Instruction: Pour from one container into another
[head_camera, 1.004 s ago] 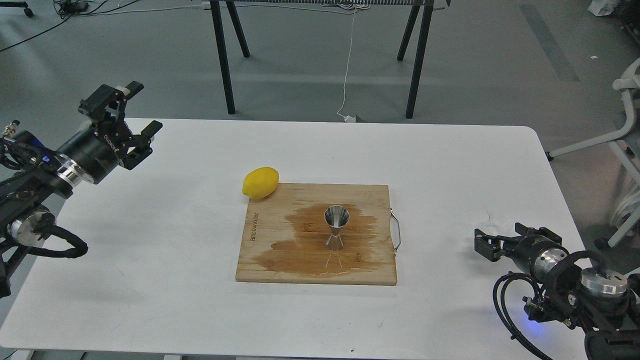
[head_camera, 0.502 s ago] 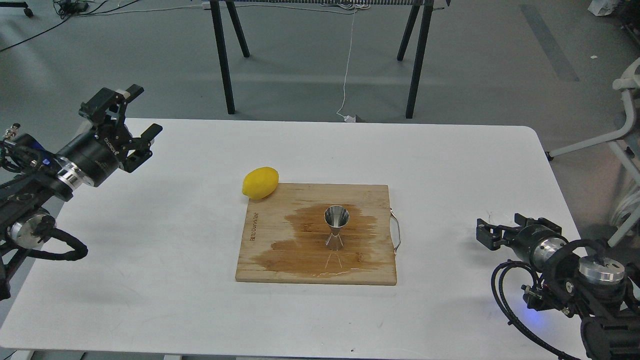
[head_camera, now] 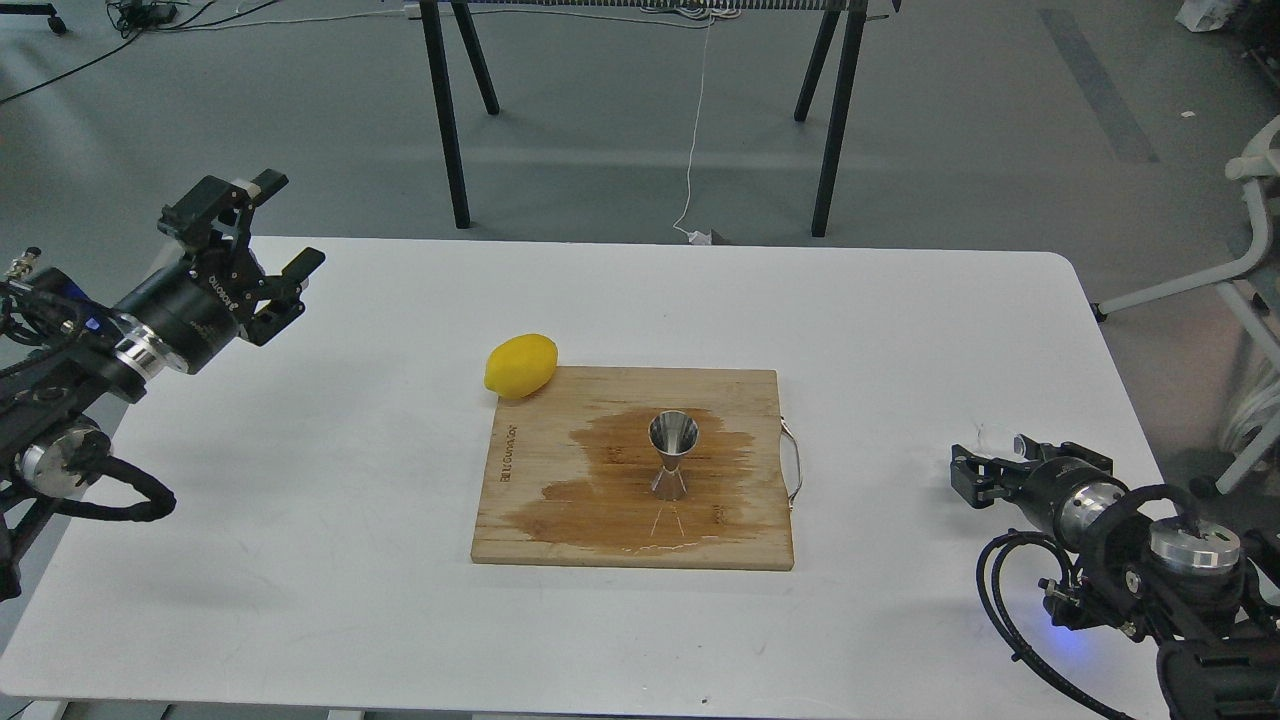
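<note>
The steel jigger (head_camera: 673, 455) stands upright in the middle of a wooden cutting board (head_camera: 740, 400), inside a dark wet patch. The clear glass cup (head_camera: 998, 438) is a faint shape on the white table at the right, hard to make out. My right gripper (head_camera: 992, 462) lies low over the table with its fingers apart, right at the cup; I cannot tell whether they touch it. Far from both, my left gripper (head_camera: 262, 228) hangs open and empty above the table's back left corner.
A yellow lemon (head_camera: 520, 366) rests against the board's back left corner. A thin wire handle (head_camera: 795, 465) sticks out of the board's right edge. The white table (head_camera: 300, 560) ends close behind my right arm.
My right gripper has crept slightly towards the glass cup. The left arm, jigger and lemon have stayed where they were.
</note>
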You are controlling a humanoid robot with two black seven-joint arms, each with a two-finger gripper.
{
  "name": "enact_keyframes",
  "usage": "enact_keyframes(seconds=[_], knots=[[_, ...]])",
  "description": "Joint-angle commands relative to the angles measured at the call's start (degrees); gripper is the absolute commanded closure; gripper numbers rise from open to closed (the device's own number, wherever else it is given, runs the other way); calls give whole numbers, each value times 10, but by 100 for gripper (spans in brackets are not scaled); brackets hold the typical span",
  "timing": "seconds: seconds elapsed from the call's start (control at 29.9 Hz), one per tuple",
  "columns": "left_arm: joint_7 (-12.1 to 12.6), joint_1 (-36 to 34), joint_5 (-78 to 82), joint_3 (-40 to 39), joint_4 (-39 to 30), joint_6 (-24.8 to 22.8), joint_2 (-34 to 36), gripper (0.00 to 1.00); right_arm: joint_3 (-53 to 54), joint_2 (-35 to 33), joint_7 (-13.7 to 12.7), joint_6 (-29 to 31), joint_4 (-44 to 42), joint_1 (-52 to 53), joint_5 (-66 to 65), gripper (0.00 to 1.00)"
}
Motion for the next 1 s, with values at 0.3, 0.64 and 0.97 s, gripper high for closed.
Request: enact_keyframes(seconds=[0.3,0.64,0.97], knots=[[0,0,0,0,-1,0,0,1,-1,0,3,4,1,0,-2,54],[0,0,0,0,0,0,0,1,-1,1,3,4,11,2,-2,62],[0,0,0,1,-1,0,-4,1,-23,-10,0,-25,108,80,-19,64]])
